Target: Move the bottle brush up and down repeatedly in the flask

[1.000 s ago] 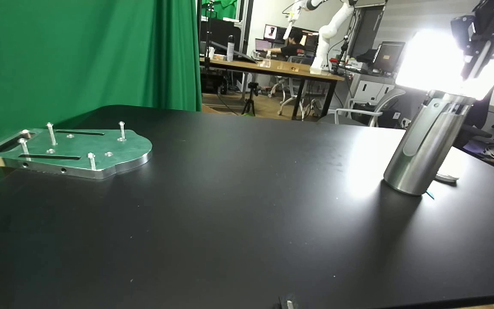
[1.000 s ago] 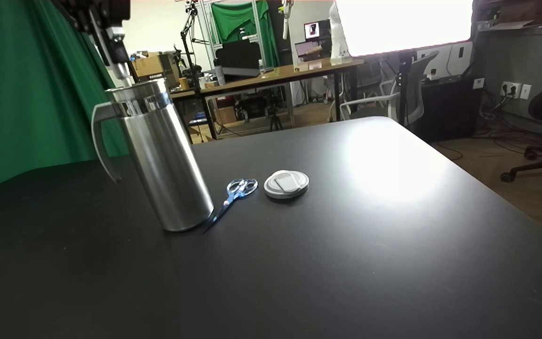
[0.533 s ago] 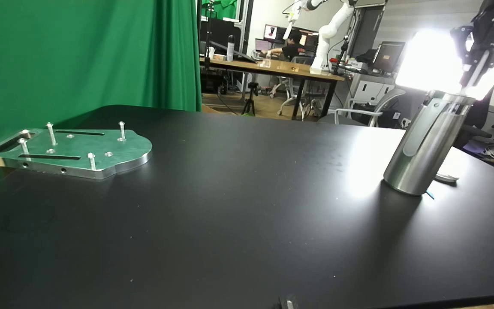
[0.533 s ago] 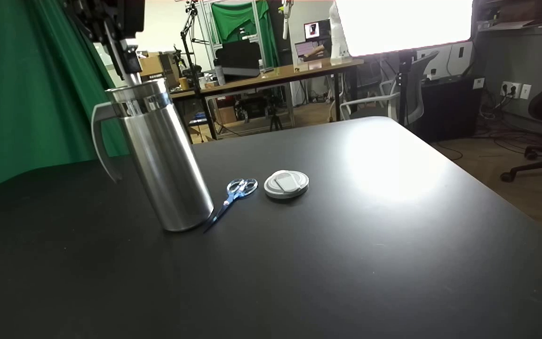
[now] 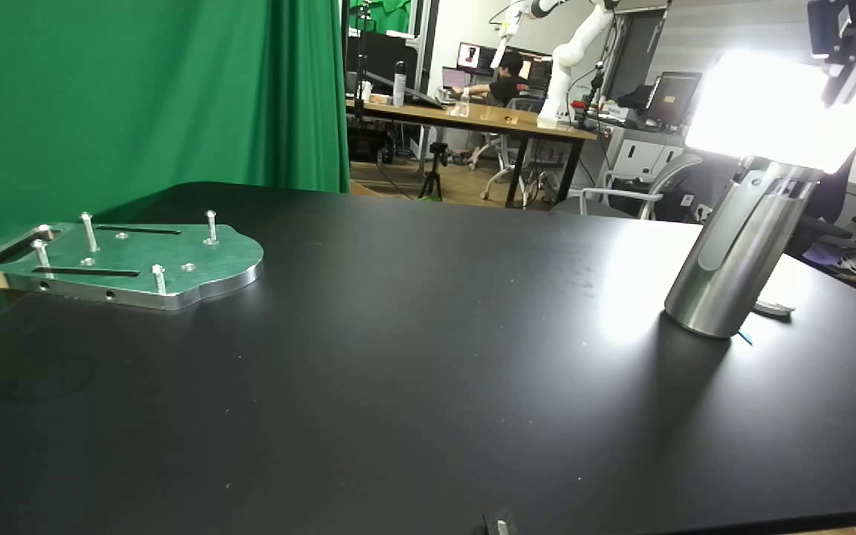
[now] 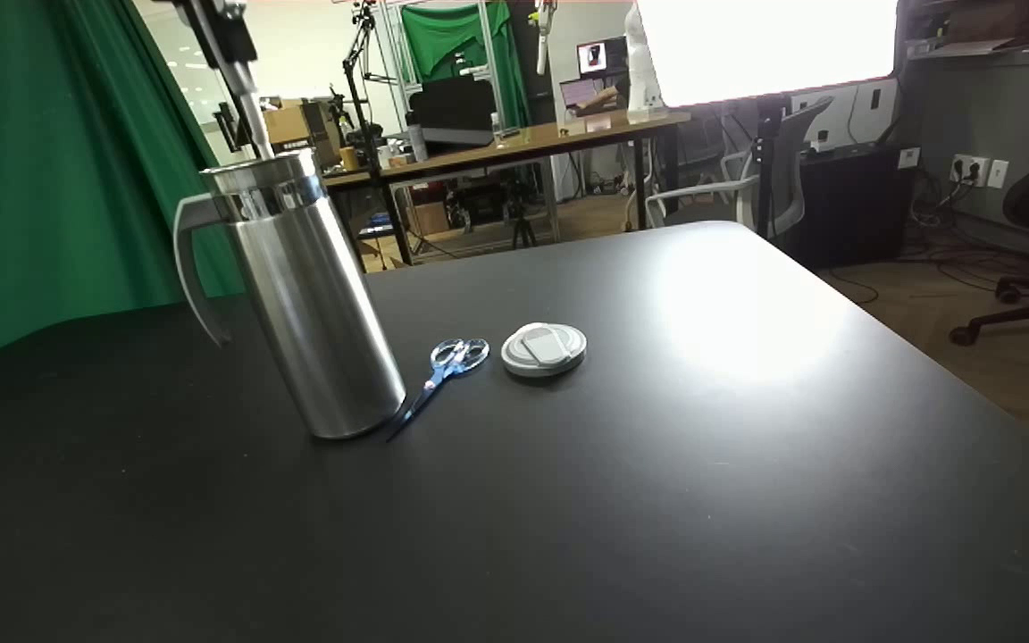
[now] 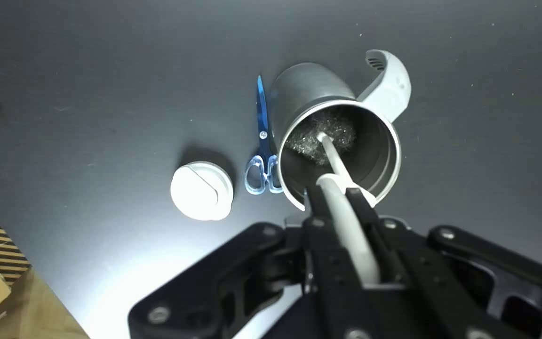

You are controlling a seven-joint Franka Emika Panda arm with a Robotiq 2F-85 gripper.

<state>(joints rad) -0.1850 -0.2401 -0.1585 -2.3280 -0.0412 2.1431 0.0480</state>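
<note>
Risen, the black gripper (image 7: 338, 201) clamps the white-handled bottle brush (image 7: 335, 157); stroke straight inside the cylindrical silver-grey metal flask (image 6: 313, 313), sparing its rim (image 7: 397, 155).

I'm holding the bottle brush (image 7: 335, 157) by its pale handle, stem poking through the mouth of the flask (image 6: 318, 313), glinty bristles inside it. Flask's brushed silver metal, grey-handled, open at the top, standing upright on the worktop (image 6: 613, 500).

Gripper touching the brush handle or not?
Touching. The wrist view shows the gripper shut on the white brush handle, one jaw against each side and no gap showing between.
</note>
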